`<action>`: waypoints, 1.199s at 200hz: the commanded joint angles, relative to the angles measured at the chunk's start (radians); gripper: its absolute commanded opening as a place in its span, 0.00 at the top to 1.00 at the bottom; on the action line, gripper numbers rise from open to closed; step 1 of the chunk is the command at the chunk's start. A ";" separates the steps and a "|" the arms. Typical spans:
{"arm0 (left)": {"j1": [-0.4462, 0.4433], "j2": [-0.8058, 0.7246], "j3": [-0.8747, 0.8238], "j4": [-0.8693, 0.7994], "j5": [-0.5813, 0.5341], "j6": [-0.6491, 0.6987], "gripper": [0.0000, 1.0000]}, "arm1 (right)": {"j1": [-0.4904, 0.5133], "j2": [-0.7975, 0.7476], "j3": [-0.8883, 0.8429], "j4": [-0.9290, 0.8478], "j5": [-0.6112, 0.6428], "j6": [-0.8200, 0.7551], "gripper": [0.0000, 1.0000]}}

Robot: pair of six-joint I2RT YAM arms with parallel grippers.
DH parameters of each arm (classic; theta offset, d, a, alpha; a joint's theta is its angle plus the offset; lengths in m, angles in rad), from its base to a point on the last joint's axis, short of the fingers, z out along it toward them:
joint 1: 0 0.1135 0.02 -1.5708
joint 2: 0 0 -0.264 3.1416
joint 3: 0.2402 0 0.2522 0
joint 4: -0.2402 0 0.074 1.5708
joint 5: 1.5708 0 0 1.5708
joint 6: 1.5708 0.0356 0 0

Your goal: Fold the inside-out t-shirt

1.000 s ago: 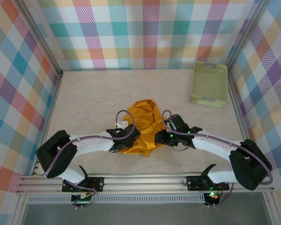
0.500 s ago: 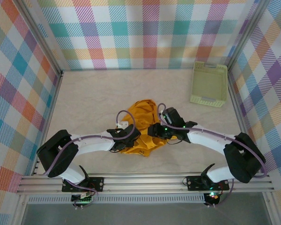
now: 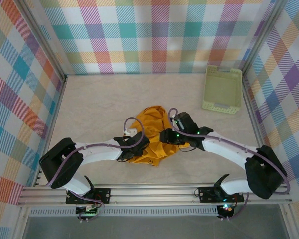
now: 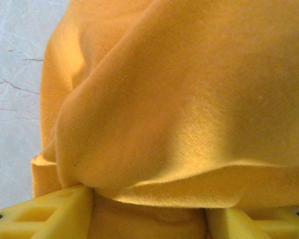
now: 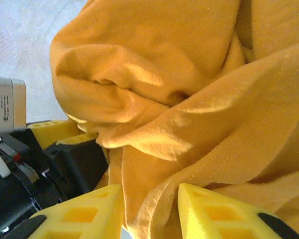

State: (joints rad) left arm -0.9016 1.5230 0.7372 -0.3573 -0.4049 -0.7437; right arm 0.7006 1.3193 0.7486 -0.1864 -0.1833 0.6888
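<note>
The inside-out t-shirt (image 3: 156, 121) lay crumpled in a mustard heap on the worktop (image 3: 99, 99), about midway between the left and right edges and nearer the near edge than the far one. A small dark marking was visible to me at the near end of the bunched cloth.

Left gripper (image 3: 141, 146): I observed it at the heap's left side, low against the cloth. In the left wrist view its two yellow fingers (image 4: 55, 214) stood moderately apart, with cloth lying in the gap and a thick fold hanging over them. I could not tell whether that cloth was clamped or merely resting there.

Right gripper (image 3: 166, 137): I observed it at the heap's right side, facing the left one across the cloth. In the right wrist view its jaws stood narrow — a folded edge of the shirt lay in the gap, but the fingers were still closing and had not yet pinched it.

A pale green basket (image 3: 222, 89) stood at the far right corner of the worktop, well apart from the shirt.
</note>
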 commanded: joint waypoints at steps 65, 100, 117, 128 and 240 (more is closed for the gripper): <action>-0.003 -0.003 0.023 -0.026 0.004 0.020 0.40 | -0.003 -0.063 -0.180 0.088 0.054 0.057 0.82; -0.003 0.002 0.027 -0.021 0.006 0.016 0.40 | -0.003 -0.067 -0.213 0.104 0.073 0.074 0.84; -0.004 0.007 0.025 -0.018 0.015 0.016 0.40 | -0.003 -0.110 -0.235 0.076 0.098 0.075 0.79; -0.003 0.012 0.030 -0.020 0.016 0.019 0.40 | -0.003 -0.135 -0.244 0.050 0.114 0.077 0.77; -0.032 0.019 0.054 -0.024 0.015 0.034 0.39 | 0.026 0.031 -0.120 0.091 0.068 0.050 0.72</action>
State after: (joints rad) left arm -0.9207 1.5307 0.7704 -0.3664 -0.3904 -0.7177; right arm 0.7090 1.3346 0.5606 -0.1146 -0.0921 0.7528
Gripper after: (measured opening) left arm 0.610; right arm 0.273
